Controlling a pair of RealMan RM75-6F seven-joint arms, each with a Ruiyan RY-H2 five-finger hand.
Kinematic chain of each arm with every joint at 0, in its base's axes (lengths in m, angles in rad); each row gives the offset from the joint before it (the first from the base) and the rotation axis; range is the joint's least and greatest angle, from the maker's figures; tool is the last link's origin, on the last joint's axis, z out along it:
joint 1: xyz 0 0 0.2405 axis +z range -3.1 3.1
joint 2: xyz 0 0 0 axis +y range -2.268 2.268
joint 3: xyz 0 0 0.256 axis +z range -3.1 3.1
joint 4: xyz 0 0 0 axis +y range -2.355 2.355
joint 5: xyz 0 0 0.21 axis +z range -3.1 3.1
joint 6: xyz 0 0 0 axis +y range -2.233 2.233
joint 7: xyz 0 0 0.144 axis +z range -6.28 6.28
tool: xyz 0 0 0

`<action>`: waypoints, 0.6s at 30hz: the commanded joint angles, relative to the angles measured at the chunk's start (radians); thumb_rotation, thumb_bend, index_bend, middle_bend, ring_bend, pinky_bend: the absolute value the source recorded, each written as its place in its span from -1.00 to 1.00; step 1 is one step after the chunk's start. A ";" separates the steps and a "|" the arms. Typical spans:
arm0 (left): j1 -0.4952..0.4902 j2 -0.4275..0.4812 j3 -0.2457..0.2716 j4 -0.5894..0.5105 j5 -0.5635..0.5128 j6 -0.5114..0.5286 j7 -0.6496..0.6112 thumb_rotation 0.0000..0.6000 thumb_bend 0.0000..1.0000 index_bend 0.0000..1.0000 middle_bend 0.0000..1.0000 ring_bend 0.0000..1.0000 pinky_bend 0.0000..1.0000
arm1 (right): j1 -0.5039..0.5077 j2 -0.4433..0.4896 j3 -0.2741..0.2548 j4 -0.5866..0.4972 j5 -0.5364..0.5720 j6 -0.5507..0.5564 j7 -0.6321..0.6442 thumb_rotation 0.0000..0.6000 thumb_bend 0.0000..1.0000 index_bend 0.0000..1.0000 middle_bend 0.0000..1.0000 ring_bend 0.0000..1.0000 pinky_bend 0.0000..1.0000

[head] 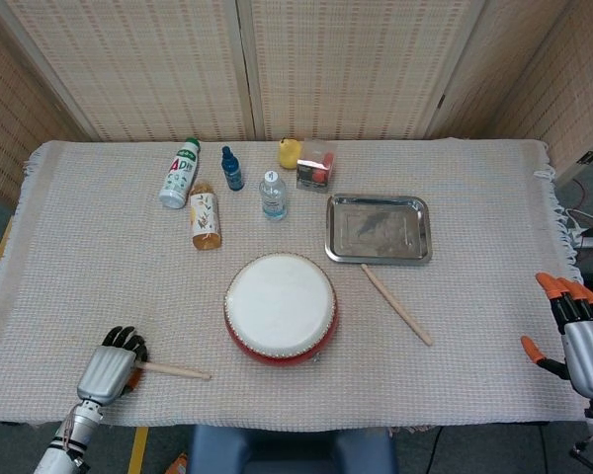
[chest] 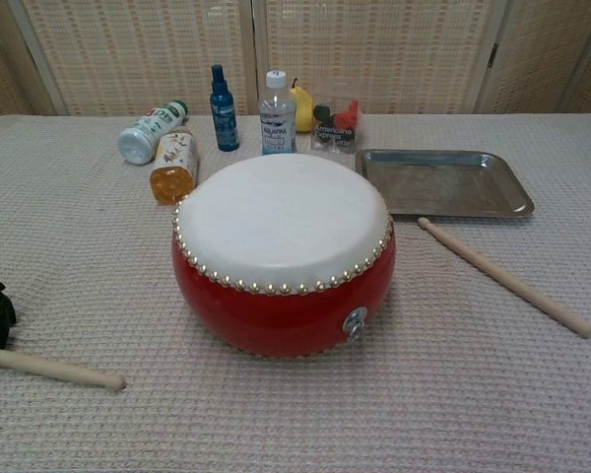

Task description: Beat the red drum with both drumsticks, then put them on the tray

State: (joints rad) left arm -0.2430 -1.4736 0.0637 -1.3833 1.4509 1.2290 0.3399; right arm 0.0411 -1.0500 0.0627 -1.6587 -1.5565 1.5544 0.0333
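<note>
Left hand (head: 107, 370) grips a drumstick (head: 173, 371) near the table's (head: 474, 326) front edge.

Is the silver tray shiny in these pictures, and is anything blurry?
In the head view, the tray shows pale, smudgy reflections but no harsh glare. In the chest view, it looks duller grey. Both views are evenly lit and sharp, with only soft shadows under the drum.

A cloth-covered worktop (head: 474, 326) carries a red drum (head: 281, 308) at centre, a metal tray (head: 379, 228) at 1 o'clock, bottles (head: 208, 193) at 11 o'clock, and drumsticks (head: 396, 304) at 3 and 8 o'clock.
</note>
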 commanded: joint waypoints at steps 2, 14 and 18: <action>0.003 0.011 -0.012 0.036 -0.002 0.011 -0.030 1.00 -0.15 0.23 -0.44 -0.78 -0.73 | -0.001 0.002 0.000 -0.004 -0.002 0.002 -0.001 1.00 -0.62 -0.90 -0.79 -0.96 -0.73; 0.005 0.028 -0.031 0.008 -0.024 -0.005 -0.122 1.00 -0.15 -0.32 -0.59 -0.80 -0.73 | 0.000 0.001 -0.001 -0.004 0.000 -0.003 0.007 1.00 -0.61 -0.90 -0.79 -0.96 -0.73; -0.008 0.015 -0.025 -0.015 -0.012 -0.025 -0.117 1.00 -0.15 -0.33 -0.59 -0.80 -0.73 | 0.002 0.002 -0.001 -0.003 0.000 -0.007 0.013 1.00 -0.62 -0.90 -0.79 -0.96 -0.73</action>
State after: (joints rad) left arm -0.2468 -1.4542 0.0365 -1.3929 1.4370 1.2098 0.2191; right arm 0.0429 -1.0479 0.0615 -1.6621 -1.5563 1.5473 0.0461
